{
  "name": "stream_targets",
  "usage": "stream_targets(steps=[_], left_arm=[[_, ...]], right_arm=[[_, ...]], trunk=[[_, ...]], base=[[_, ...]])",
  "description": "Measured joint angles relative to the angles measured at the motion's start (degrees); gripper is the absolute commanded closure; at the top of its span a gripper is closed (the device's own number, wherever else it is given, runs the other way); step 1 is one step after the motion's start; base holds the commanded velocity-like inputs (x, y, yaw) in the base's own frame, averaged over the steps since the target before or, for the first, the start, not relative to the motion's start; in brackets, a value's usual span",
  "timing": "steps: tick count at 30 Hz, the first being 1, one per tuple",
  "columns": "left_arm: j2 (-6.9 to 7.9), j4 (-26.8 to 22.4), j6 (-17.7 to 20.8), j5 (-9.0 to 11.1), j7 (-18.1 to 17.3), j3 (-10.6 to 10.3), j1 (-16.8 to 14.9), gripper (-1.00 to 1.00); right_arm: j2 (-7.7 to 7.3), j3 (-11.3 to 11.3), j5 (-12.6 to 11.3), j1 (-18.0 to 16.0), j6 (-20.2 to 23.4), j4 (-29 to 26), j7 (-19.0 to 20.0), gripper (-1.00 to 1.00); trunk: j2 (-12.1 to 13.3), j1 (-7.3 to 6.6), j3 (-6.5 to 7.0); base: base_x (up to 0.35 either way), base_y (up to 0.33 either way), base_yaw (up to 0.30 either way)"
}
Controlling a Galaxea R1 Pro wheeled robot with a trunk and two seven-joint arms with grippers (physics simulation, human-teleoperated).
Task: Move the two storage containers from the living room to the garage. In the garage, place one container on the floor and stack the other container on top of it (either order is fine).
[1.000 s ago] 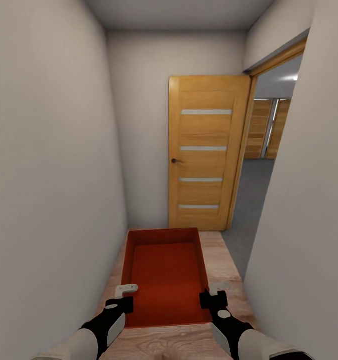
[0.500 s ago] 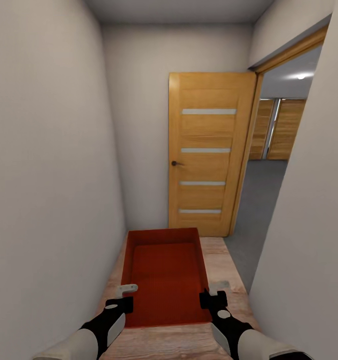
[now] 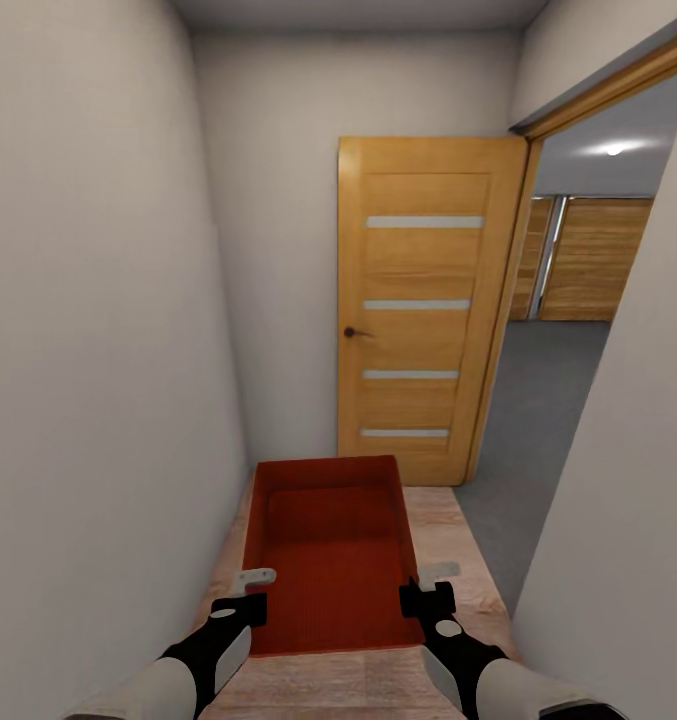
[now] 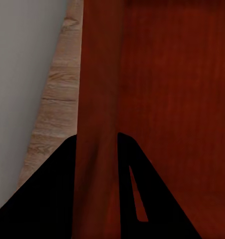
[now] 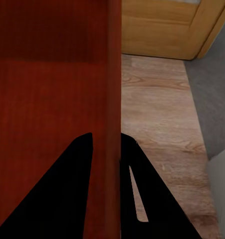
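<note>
Ahead, from my head camera, I hold one orange-red storage container [image 3: 330,555] out in front of me in a narrow hallway, its open top up and its long side running away from me. My left gripper [image 3: 246,592] sits on the container's left wall near the end closest to me, and my right gripper [image 3: 430,585] sits on the right wall at about the same place. Pale wood-plank floor [image 3: 448,545] shows below and to either side of the bin. Plain white-grey walls [image 3: 98,350] close in on both sides. Beyond the container stands an open wooden door [image 3: 423,310] with four pale horizontal strips and a dark knob, swung back against the end wall. To its right a doorway opens onto the garage, with dark grey concrete floor [image 3: 543,400] and horizontal-slatted wooden doors [image 3: 593,258] at its far side under a ceiling light.

From my left wrist camera, the container's wall [image 4: 98,99] runs straight up between my two dark fingers [image 4: 47,199], one on each face of it, so this gripper is closed on the wall. Wood planks and white wall lie on the outer side, the red interior on the other.

From my right wrist camera, the same holds: the container's wall [image 5: 111,74] passes between my fingers [image 5: 57,194], clamped from both faces. The bin's red floor lies on one side; on the other are wood planks, the foot of the wooden door and a strip of grey concrete.
</note>
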Motion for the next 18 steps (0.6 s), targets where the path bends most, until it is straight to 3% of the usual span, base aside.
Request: stream_targets(steps=[5,18], left_arm=[[-0.01,0.02,0.00,-0.02,-0.01,0.02,-0.01,1.00],[-0.01,-0.02,0.00,-0.02,0.01,0.01,-0.01,1.00]], right_arm=[[-0.02,-0.01,0.02,0.01,0.01,-0.01,0.00,1.00],[-0.01,-0.06,0.05,0.01,-0.01,-0.04,0.01,1.00]], trunk=[[0.00,0.00,0.00],[0.00,0.00,0.00]], base=[[0.322,0.009,-0.096],[0.322,0.140,-0.271]])
